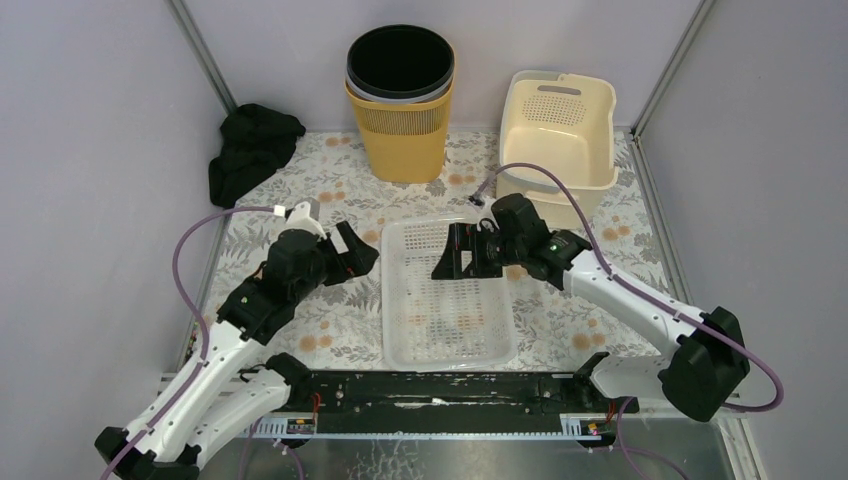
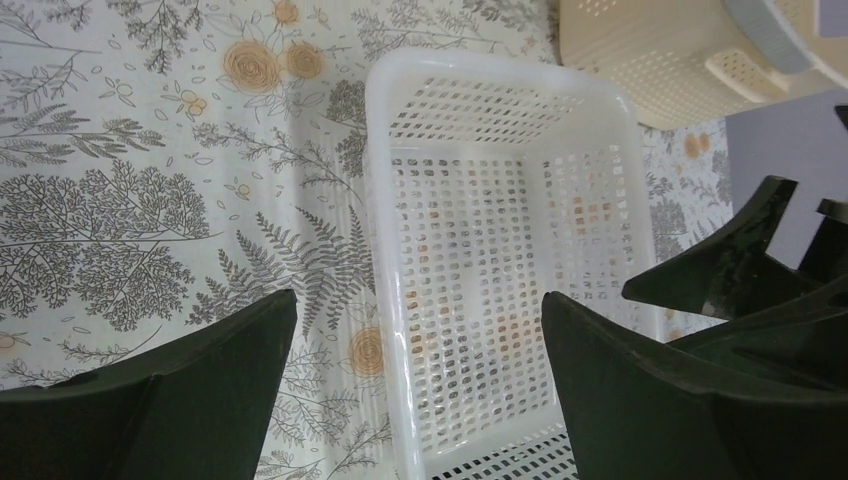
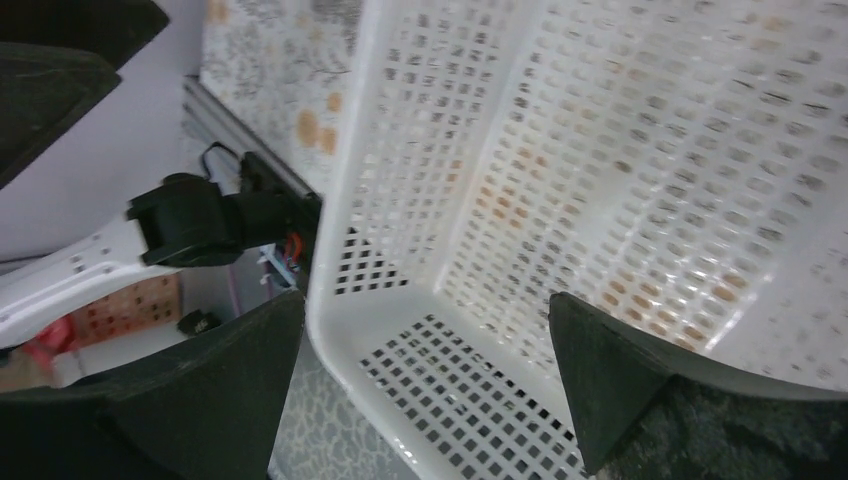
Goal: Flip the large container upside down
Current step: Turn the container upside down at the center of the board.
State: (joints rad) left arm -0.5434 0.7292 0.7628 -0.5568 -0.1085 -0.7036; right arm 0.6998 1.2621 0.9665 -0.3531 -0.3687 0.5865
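Currently the white basket sits upright (opening upward) midway along the table's near edge, the left gripper spread wide beside its far-left corner, the right gripper likewise spread over its far end.

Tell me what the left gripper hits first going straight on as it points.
Probably the left wall of the white basket: its rim sits straight ahead between the open fingers of the left gripper. Height is unclear; it might skim over the rim.
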